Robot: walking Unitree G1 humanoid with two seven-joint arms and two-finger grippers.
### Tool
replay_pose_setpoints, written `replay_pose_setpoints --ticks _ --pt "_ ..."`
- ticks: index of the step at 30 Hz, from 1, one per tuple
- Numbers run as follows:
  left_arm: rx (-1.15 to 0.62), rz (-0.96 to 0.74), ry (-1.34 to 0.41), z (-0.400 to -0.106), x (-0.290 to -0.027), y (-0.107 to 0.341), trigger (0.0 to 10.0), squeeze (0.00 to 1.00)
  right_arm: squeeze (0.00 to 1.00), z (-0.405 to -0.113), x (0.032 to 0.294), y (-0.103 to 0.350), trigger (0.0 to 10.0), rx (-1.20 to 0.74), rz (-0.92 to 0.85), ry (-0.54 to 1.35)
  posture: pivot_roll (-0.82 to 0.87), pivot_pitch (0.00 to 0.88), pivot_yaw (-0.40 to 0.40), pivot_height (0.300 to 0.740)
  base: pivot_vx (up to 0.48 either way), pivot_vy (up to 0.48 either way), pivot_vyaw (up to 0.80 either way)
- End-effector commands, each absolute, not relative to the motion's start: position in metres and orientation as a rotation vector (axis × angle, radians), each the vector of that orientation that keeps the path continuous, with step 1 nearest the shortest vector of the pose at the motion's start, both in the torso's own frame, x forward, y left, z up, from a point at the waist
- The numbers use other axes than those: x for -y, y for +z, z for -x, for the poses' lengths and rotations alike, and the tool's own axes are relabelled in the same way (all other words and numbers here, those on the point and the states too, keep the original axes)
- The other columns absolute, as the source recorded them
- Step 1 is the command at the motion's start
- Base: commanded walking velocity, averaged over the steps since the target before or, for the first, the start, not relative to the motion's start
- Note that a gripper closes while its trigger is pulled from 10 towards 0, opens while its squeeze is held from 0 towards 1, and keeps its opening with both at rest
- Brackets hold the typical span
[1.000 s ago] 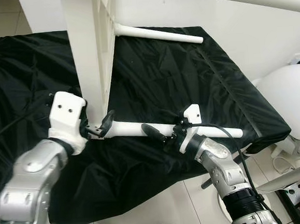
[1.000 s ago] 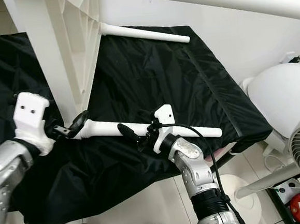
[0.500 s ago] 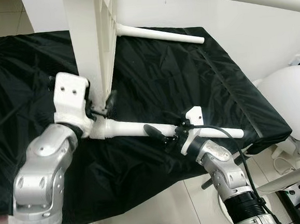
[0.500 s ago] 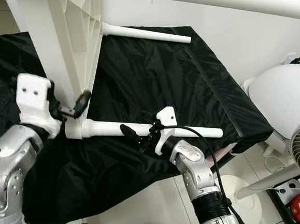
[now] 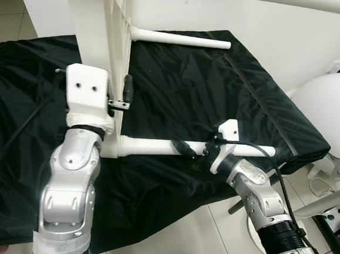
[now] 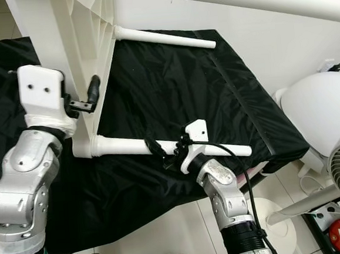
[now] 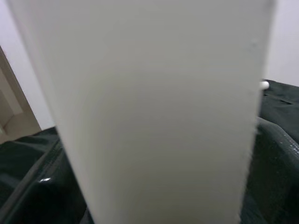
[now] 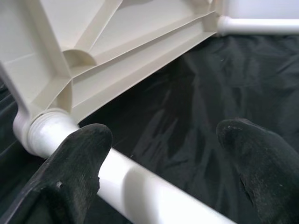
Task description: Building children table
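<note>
1. The left gripper (image 5: 119, 100) had its fingers open around the edge of the upright white tabletop (image 5: 97, 56).
2. A table leg (image 5: 154, 146) joined the tabletop's lower corner, lying over the black-covered surface (image 5: 214, 88).
3. The right gripper (image 8: 163, 154) straddled that leg, fingers (image 8: 77, 172) spread apart.

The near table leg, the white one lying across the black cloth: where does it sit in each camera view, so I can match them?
Left eye view: near table leg runs from the tabletop's lower corner out along the cloth, right gripper at it.
Right eye view: same leg, lower centre.
Left wrist view: cannot make it out; a white panel blocks the lens.
Right wrist view: leg passes one finger.
Shared landmark: black cloth.
</note>
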State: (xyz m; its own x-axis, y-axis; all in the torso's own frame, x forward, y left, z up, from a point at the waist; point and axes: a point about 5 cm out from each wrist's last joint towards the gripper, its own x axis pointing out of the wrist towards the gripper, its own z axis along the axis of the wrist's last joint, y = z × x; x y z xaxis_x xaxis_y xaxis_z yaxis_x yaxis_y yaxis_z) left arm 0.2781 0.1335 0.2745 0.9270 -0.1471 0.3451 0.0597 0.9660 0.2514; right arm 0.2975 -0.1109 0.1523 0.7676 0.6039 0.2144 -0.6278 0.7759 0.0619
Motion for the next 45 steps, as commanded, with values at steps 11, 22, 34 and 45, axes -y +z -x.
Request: replay_pose_setpoints --ticks 11,22,34,45 --pt "0.409 -0.276 -0.042 -0.288 -0.129 0.273 10.0 0.0 0.0 -0.289 0.128 0.151 10.0 0.192 -0.138 0.578 0.05 0.131 -0.037 0.74 0.0 0.0 0.0" --pt "0.409 -0.271 -0.057 -0.296 -0.14 0.27 0.0 0.0 0.0 -0.285 0.13 0.149 10.0 0.182 -0.133 0.561 0.05 0.114 -0.026 0.74 0.0 0.0 0.0" --pt "0.423 -0.31 -0.063 -0.301 -0.151 0.269 0.0 0.0 0.0 -0.288 0.133 0.151 10.0 0.188 -0.131 0.546 0.06 0.111 -0.021 0.74 0.0 0.0 0.0" --pt "0.405 -0.361 0.064 -0.296 -0.179 0.263 0.0 0.0 0.0 -0.289 0.135 0.15 10.0 0.184 -0.13 0.534 0.07 0.126 -0.034 0.74 0.0 0.0 0.0"
